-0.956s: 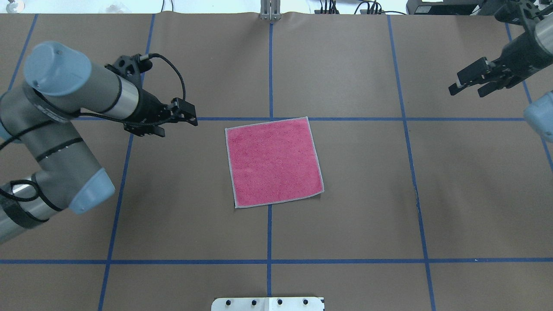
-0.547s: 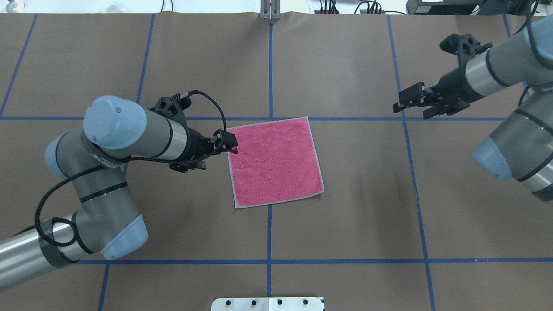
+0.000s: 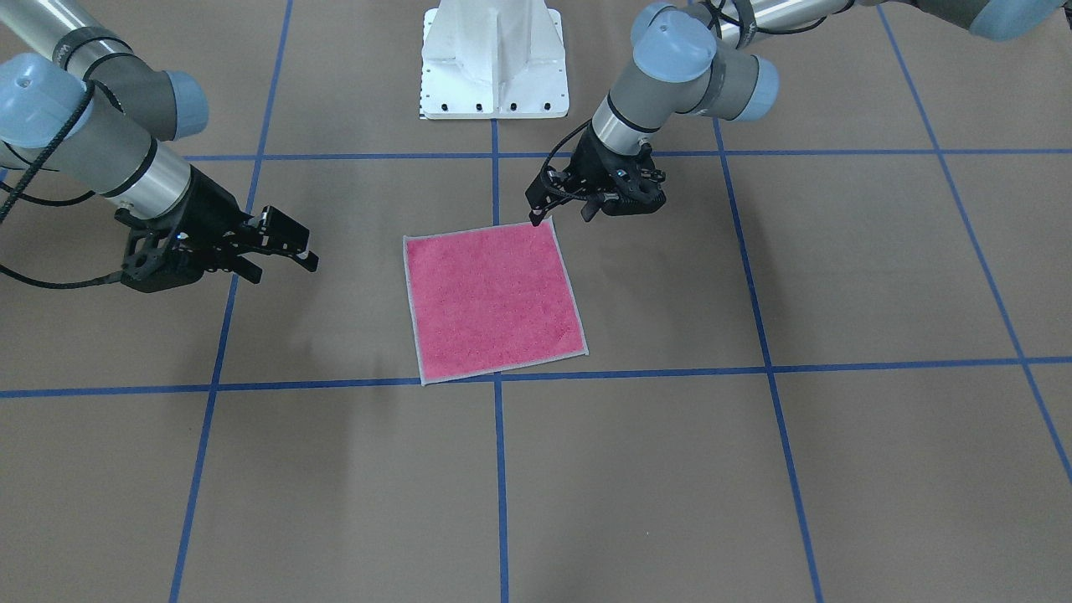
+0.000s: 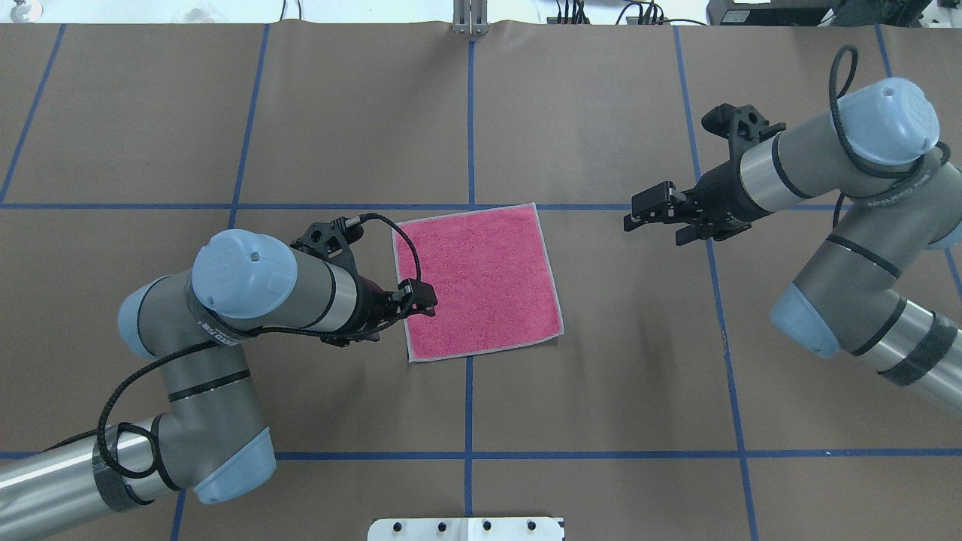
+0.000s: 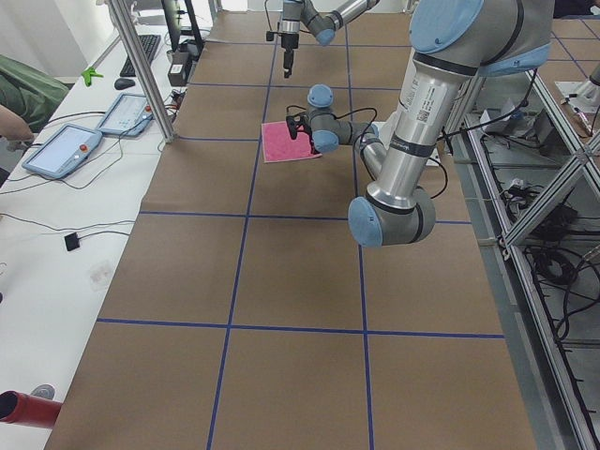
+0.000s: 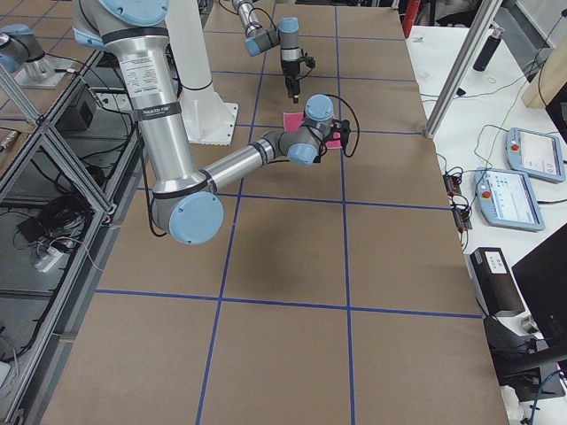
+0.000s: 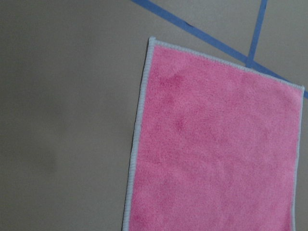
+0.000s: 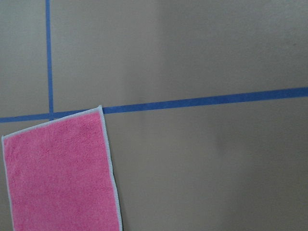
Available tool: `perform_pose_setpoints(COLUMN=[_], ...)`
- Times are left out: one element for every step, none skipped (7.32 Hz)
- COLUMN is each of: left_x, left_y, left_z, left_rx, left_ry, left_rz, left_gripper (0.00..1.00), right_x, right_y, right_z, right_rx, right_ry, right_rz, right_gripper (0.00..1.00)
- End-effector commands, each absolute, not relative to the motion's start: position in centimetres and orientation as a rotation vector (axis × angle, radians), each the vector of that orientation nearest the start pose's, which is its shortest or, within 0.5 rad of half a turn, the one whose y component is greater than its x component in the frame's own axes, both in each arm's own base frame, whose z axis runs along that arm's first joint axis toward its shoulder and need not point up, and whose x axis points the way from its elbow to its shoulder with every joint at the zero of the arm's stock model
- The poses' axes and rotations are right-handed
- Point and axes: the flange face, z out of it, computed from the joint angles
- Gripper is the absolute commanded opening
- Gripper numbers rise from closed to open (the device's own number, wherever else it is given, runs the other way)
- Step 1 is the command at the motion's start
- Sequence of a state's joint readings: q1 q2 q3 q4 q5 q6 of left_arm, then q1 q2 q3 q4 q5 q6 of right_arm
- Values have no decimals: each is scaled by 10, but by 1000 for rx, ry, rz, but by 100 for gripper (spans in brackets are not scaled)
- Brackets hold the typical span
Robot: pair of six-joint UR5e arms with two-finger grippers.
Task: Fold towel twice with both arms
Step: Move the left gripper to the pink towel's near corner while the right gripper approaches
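The towel [image 4: 481, 282] lies flat and pink face up in the middle of the table; it also shows in the front view [image 3: 494, 301] and both wrist views [image 7: 211, 154] [image 8: 57, 178]. My left gripper [image 4: 427, 299] is open and hovers over the towel's left edge, close to its near left corner [image 3: 559, 216]. My right gripper [image 4: 648, 224] is open and empty, well to the right of the towel and level with its far edge [image 3: 283, 264]. Neither gripper touches the towel.
The table is covered in brown paper with a grid of blue tape lines [image 4: 470, 406]. The white pedestal base [image 3: 494, 59] stands at the near edge. A metal post [image 4: 470, 19] stands at the far edge. Operator tablets [image 5: 61, 150] lie beyond it.
My left gripper has moved in and down along the towel's left edge toward its near corner. My right gripper has moved left toward the towel. The towel has not moved.
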State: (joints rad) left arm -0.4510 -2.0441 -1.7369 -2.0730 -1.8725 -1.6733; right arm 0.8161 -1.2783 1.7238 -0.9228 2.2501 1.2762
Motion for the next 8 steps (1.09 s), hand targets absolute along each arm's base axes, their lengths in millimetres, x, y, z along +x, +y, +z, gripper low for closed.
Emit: perform_pose_setpoints(left_x=[539, 548, 554, 556, 556, 558, 562, 566], left_y=[-365, -364, -367, -367, -367, -364, -363, -363], left_z=[264, 269, 268, 269, 269, 270, 274, 273], left_rx=[-80, -88, -88, -89, -89, -92, -97, -98], left_ry=[1145, 1133, 1129, 1126, 1125, 1124, 1115, 1114], left_rz=[-308, -306, -306, -305, -305, -302, -300, -298], left_gripper=[90, 87, 86, 82, 79, 74, 71, 69], right_x=[-372, -375, -378, -382, -384, -384, -385, -385], right_y=[-470, -468, -466, -463, -461, -461, -461, -461], right_z=[335, 334, 334, 337, 337, 337, 338, 338], right_rx=[26, 23, 19, 12, 7, 7, 6, 6], right_ry=[-1219, -1220, -1220, -1217, -1216, -1216, -1215, -1215], right_rz=[64, 58, 52, 47, 43, 43, 41, 41], right_gripper=[99, 99, 99, 98, 98, 98, 98, 98])
